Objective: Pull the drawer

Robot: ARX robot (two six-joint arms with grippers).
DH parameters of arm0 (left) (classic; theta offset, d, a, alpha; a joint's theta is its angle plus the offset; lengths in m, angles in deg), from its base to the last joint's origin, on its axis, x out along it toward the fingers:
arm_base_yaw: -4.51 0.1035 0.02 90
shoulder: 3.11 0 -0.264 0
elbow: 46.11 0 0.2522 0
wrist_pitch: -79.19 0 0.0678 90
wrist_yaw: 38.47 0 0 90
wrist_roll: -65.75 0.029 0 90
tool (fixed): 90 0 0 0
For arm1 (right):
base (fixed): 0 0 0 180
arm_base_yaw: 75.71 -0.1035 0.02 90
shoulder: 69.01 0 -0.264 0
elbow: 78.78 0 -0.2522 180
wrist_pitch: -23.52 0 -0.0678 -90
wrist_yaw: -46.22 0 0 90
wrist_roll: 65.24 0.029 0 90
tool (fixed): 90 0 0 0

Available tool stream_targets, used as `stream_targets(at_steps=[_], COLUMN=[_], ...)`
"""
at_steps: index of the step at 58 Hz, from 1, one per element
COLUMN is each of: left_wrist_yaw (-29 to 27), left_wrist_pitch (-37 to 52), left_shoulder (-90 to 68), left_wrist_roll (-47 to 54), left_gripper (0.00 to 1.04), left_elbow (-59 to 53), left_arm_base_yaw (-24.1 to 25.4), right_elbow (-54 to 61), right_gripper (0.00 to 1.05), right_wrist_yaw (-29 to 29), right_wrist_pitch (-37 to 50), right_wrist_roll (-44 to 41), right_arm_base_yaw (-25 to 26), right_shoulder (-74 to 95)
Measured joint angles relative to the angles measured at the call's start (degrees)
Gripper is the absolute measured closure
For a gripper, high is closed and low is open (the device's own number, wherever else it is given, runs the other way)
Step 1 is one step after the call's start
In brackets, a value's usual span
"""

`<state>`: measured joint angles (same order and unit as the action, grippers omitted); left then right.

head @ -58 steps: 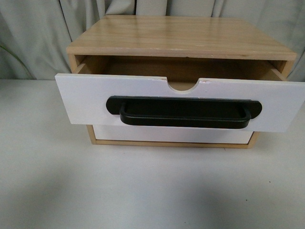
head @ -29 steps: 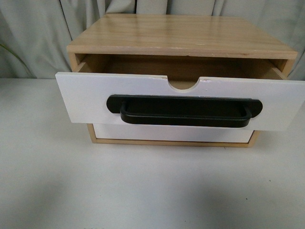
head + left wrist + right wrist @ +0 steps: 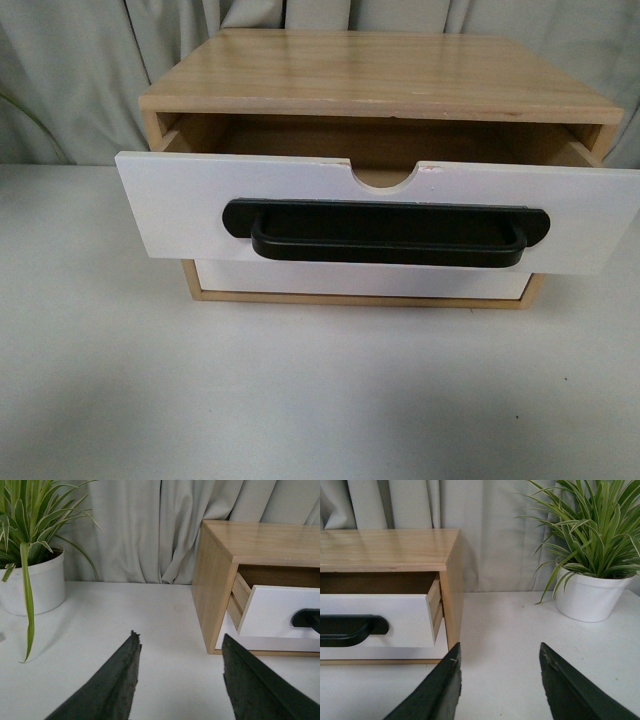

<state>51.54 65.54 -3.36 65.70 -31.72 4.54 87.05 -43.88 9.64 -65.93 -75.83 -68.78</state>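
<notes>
The drawer [image 3: 180, 205], white-fronted with a long black bar handle [image 3: 386, 234] and a semicircular notch [image 3: 385, 178], stands pulled out of the light wood cabinet [image 3: 370, 75]. Below it sits a plain white drawer front [image 3: 360, 280], closed. Neither arm shows in the front view. In the left wrist view my left gripper [image 3: 180, 642] is open over the white table, beside the cabinet's side, with the drawer [image 3: 280, 612] ahead. My right gripper [image 3: 500, 652] is open too, off the cabinet's other side, near the drawer [image 3: 395, 617]. Nothing lies between either pair of fingers.
A white table [image 3: 300, 400] carries the cabinet, with grey curtains [image 3: 70, 80] behind. One potted spider plant [image 3: 30, 575] stands off one side of the cabinet, another potted plant [image 3: 592, 585] off the other.
</notes>
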Motion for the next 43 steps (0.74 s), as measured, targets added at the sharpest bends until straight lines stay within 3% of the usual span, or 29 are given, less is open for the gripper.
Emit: stream_targets(at_steps=[15, 17, 43], left_wrist_yaw=[0.0, 0.0, 0.0], left_wrist_pitch=[0.0, 0.0, 0.0], left_shoulder=[0.0, 0.0, 0.0], left_wrist_roll=[0.0, 0.0, 0.0], left_gripper=[0.07, 0.05, 0.06], left_elbow=[0.0, 0.0, 0.0], left_arm_base_yaw=[0.0, 0.0, 0.0], right_elbow=[0.0, 0.0, 0.0], right_gripper=[0.12, 0.08, 0.09], right_wrist_yaw=[0.0, 0.0, 0.0], right_wrist_pitch=[0.0, 0.0, 0.0], right_wrist_roll=[0.0, 0.0, 0.1], right_arm_base_yaw=[0.0, 0.0, 0.0], right_shoulder=[0.0, 0.0, 0.0])
